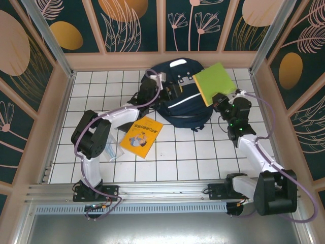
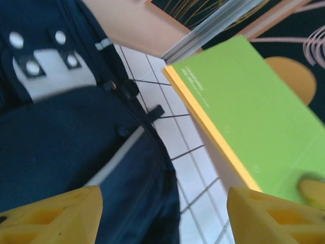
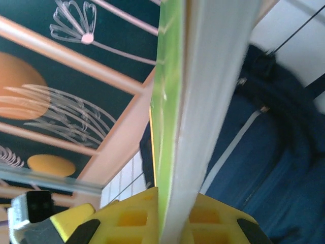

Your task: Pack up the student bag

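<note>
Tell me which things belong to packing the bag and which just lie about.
Job: student bag; green book, clamped in right gripper; yellow book, probably next.
Lying about: small pale item beside left arm, unidentifiable.

Obs., non-task items. Green book point(image 1: 216, 81): I see it raised and tilted at the far right. My left wrist view shows an orange-yellow edge strip and small white print on the cover; my right wrist view shows it edge-on, with a pale page block. Yellow booklet point(image 1: 141, 136): lies flat and askew on the white tiled table point(image 1: 172, 162), cartoon figure on its cover. Clear plastic item point(image 1: 110, 150) just beside its left edge; I cannot identify it. Dark wall panels point(image 1: 132, 23) with leaf and flower line drawings.
</note>
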